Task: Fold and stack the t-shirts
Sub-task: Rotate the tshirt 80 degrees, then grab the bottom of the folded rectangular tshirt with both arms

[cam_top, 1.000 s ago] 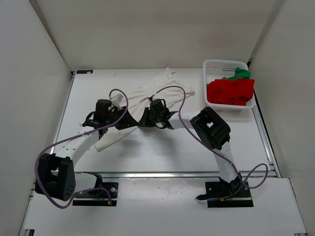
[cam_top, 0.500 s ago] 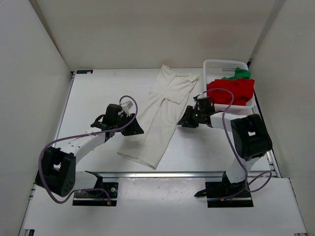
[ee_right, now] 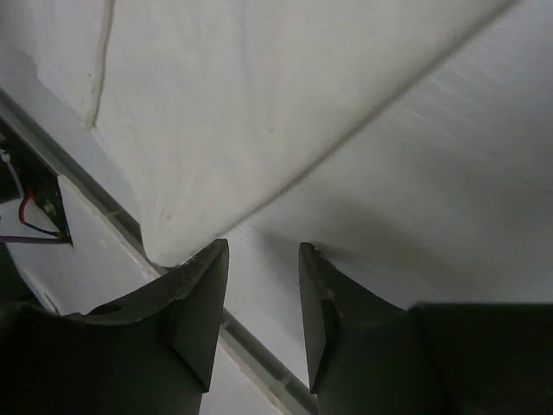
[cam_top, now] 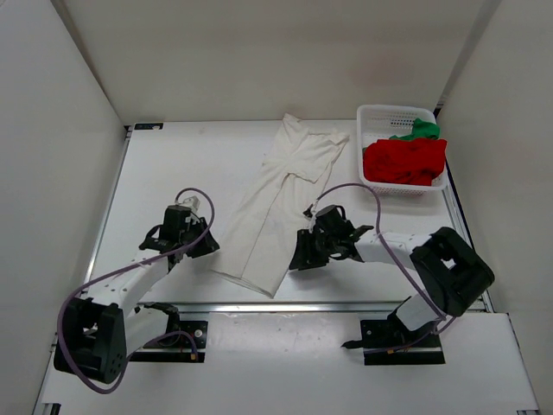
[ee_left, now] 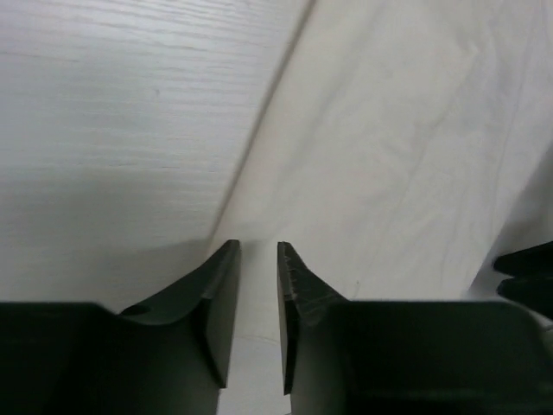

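A white plastic mesh basket [cam_top: 360, 143] with a rectangular rim stands at the far right corner of the white, faintly wood-grained surface [cam_top: 190, 156], close to the right wall. Plain white panels [cam_top: 259, 52] enclose the surface at the back and on both sides. A silver metal rail [cam_top: 285, 306] runs along its near edge, and a small black bracket [cam_top: 148, 126] sits at the far left corner.

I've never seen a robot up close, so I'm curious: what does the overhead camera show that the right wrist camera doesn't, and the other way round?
Only overhead: the left gripper, and the basket holding the red shirt and green shirt. Only the right wrist: the gap between the fingers of the right gripper, seen close. Both: the cream-white shirt lying on the table.
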`<state>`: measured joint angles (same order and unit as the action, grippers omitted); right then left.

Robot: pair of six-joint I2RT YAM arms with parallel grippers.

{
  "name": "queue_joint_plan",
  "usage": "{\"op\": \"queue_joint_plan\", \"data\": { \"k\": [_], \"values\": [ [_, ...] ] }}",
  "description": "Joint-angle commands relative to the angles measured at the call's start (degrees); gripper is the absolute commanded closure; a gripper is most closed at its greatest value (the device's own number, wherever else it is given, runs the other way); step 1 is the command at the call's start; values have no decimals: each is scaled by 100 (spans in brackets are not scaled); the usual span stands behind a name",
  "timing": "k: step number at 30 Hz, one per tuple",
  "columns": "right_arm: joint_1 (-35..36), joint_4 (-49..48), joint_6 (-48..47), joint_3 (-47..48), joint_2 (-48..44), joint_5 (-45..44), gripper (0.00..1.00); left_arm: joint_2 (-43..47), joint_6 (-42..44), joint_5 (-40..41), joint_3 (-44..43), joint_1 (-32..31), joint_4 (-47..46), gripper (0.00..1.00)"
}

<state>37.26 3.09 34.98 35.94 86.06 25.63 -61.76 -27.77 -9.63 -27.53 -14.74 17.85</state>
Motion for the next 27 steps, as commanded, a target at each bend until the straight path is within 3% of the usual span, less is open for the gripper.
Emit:
{"op": "queue_joint_plan", "data": {
  "k": [1, 2, 6, 9, 13, 14, 16, 19, 22, 27],
  "values": [
    [176, -766, 456, 53, 349, 39, 64, 146, -27, -119, 72, 156, -19, 67],
    [203, -906, 439, 149, 559, 39, 65, 112, -35, -92, 46, 69, -53, 70],
    [72, -1135, 519, 281, 921, 82, 98, -90, -9, -109, -95, -283, -9, 71],
    [-139, -1040, 423, 37, 685, 39, 100, -91, 8, -48, -42, -309, 87, 69],
    [-884, -513, 97, -552, -420, -110, 100, -126, 122, -13, -77, -336, 192, 63],
    [-1122, -424, -34, -736, -563, -76, 97, -152, 175, -56, -95, -406, 193, 63],
    [-1378, 171, -272, -826, -941, 82, 75, -389, 167, -179, -165, -686, 202, 57],
    [-1396, 805, -431, -930, -1450, -39, 64, -705, 219, -293, -227, -1108, 263, 49],
    [-1134, 1000, -177, -1308, -1978, -40, 64, -943, 211, -592, -104, -1320, 167, 44],
    [-80, 535, 658, -1547, -2147, -154, 63, -943, 290, -575, -42, -1400, 246, 46]
  ]
}}
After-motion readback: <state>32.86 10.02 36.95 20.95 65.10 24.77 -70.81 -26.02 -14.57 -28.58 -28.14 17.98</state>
